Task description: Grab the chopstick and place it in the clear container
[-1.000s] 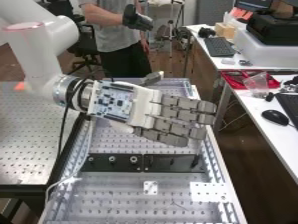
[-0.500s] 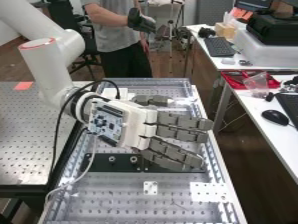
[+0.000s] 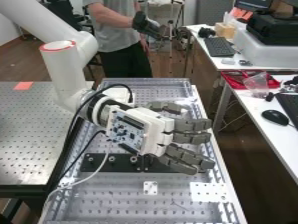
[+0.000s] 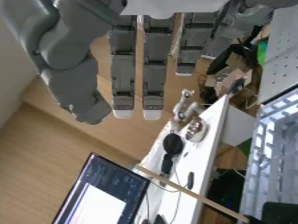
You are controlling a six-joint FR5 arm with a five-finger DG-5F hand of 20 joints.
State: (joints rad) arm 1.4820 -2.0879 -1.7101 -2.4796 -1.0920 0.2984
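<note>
Above the metal bench point(image 3: 193, 212), beyond the white plate point(image 3: 209, 191), you have the hand point(image 3: 156, 137) partly over the black strip point(image 3: 100, 162), its fingers point(image 3: 191, 137) reaching across the bench toward the side with the white desk point(image 3: 256, 105). You have it wide: the fingers are close to straight, with gaps between some of them. From the wrist, you see the chopstick point(image 4: 193, 193) well apart from the fingertips, slanting across your sight of a white table point(image 4: 205, 132). One end lies beside a dark piece point(image 4: 276, 212) near the bench; whether they touch, you cannot tell. Its other end appears near the screen point(image 4: 100, 190).
</note>
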